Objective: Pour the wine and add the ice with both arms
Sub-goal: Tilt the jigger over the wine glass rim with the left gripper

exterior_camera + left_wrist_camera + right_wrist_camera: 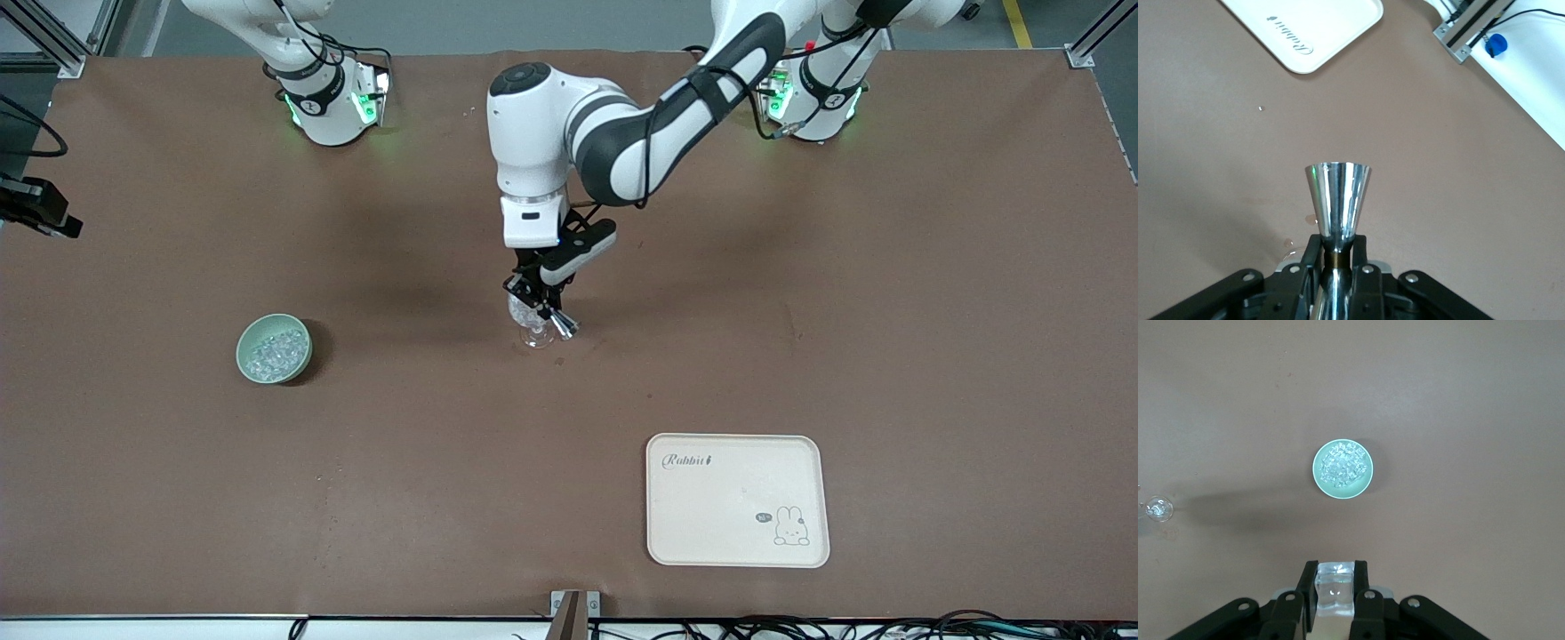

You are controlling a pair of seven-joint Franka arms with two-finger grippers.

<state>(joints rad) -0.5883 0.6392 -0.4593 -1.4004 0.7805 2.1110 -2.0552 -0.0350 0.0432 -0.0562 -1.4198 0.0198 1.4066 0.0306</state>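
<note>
The left arm reaches to the table's middle. My left gripper (533,298) is shut on a shiny metal jigger (562,325), held tilted just above a small clear wine glass (533,327). In the left wrist view the jigger's cup (1337,200) sticks out from between the shut fingers of my left gripper (1338,257). The ice (276,352) lies heaped in a pale green bowl (252,333) toward the right arm's end. My right gripper (1335,587) hangs high over the table, shut on a clear glassy block (1335,590), with the bowl's rim (1319,479) and ice (1343,467) below. It shows at the left edge of the front view.
A cream rabbit-print tray (738,533) lies nearer the front camera, toward the left arm's end, and its corner shows in the left wrist view (1305,27). The wine glass also shows small in the right wrist view (1157,509). My right gripper (36,209) juts in at the right arm's end.
</note>
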